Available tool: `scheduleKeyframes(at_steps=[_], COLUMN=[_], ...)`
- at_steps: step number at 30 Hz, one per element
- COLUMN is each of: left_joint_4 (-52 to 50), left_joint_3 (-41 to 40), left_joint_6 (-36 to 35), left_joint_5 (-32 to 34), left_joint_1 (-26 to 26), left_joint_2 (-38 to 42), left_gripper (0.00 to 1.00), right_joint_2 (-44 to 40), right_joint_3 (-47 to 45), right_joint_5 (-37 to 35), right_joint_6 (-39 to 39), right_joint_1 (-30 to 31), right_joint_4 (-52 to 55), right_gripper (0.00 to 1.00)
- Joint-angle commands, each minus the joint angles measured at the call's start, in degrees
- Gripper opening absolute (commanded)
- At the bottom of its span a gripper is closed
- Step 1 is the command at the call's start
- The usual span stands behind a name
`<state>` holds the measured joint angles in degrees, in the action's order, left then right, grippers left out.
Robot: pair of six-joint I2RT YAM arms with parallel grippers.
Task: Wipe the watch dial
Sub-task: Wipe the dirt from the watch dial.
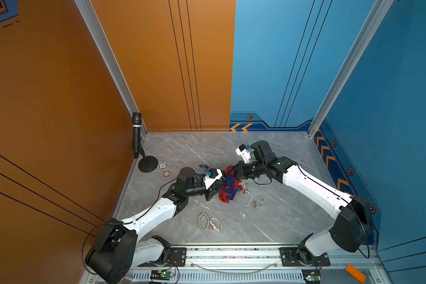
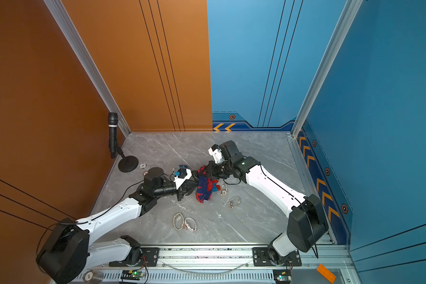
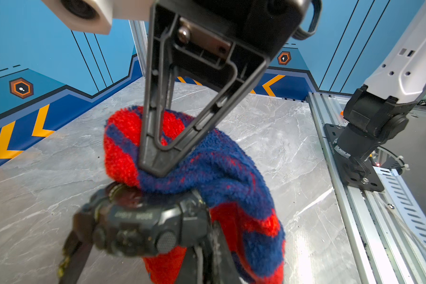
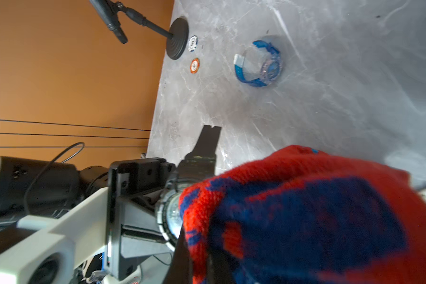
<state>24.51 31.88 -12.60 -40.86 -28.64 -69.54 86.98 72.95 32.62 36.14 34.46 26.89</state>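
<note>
Left wrist view, close up: black chunky plastic digital watch (image 3: 138, 221) held clear of the grey marbled surface (image 3: 47, 196), well apart from the black microphone stand (image 1: 146, 163), out toward the middle of the surface. Left gripper (image 1: 220, 188) clamped together on the watch from behind. Right gripper (image 3: 155, 166) pinched shut on a red and blue fuzzy knitted cloth (image 3: 219, 172), pressing a fold of it against the round silver-grey dial (image 4: 172, 216).

Handling, by judgement:
- **Watch:** probably light, with a rigid case and a flexible strap. Likely to twist in the grip if pushed off-centre. Glass face best rubbed gently. Best held by the case sides or the strap close to the case, leaving the face open.
- **Cloth:** soft, limp and grippy. Best taken as a bunched fold, with the loose tail hanging free below the watch.

Hard to make out:
- Most of the dial covered by the cloth, with only a crescent showing in the right wrist view.
- Exact hold of the left gripper, on case or strap, impossible to tell.
- Lettering on the case blurred.
- Watch itself buried behind cloth and grippers in both top views.
- Blue translucent plastic watch (image 4: 258, 64) lying flat near the microphone stand, untouched.
- Pale looped straps (image 1: 209, 222) farther from the stand, too small to identify.
</note>
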Motion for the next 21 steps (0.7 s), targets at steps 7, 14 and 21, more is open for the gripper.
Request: scheduleKeyframes(at_steps=[7, 14, 21], left_joint_4=[6.07, 6.07, 6.05], left_joint_3=[-0.03, 0.02, 0.37], left_joint_6=[-0.67, -0.63, -1.46], left_joint_5=[-1.07, -1.62, -2.54], left_joint_1=[-0.6, -0.72, -1.24], left_joint_2=[0.37, 0.09, -0.41], left_gripper=[0.0, 0.0, 0.0], right_joint_2=[-5.58, -3.16, 3.0], right_joint_3=[2.92, 3.83, 2.42], right_joint_5=[-2.12, 3.08, 3.15], right_joint_6=[-2.8, 0.79, 0.89], right_joint_1=[0.56, 3.0, 2.3], right_joint_4=[4.5, -1.19, -1.87], right_gripper=[0.0, 0.0, 0.0])
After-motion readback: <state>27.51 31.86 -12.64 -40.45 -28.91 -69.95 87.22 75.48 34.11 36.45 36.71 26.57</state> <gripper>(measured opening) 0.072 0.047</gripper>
